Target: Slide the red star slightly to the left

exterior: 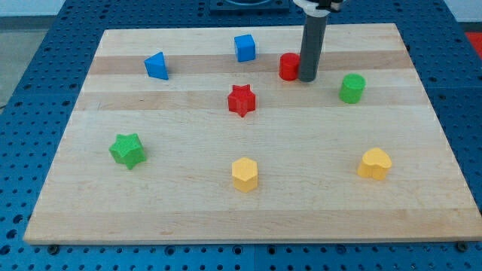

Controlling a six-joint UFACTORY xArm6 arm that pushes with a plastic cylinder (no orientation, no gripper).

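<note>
The red star [242,100] lies on the wooden board [248,203], a little above the board's middle. My tip [307,78] is above and to the right of the star, well apart from it. The tip stands right beside the red cylinder [289,66], at that block's right side, touching or nearly touching it. The rod rises straight up out of the view's top.
A blue cube [245,47] and a blue triangular block [157,65] sit near the view's top. A green cylinder [352,88] is at the right, a green star [127,150] at the left. A yellow hexagonal block [245,174] and a yellow heart [374,163] lie near the bottom.
</note>
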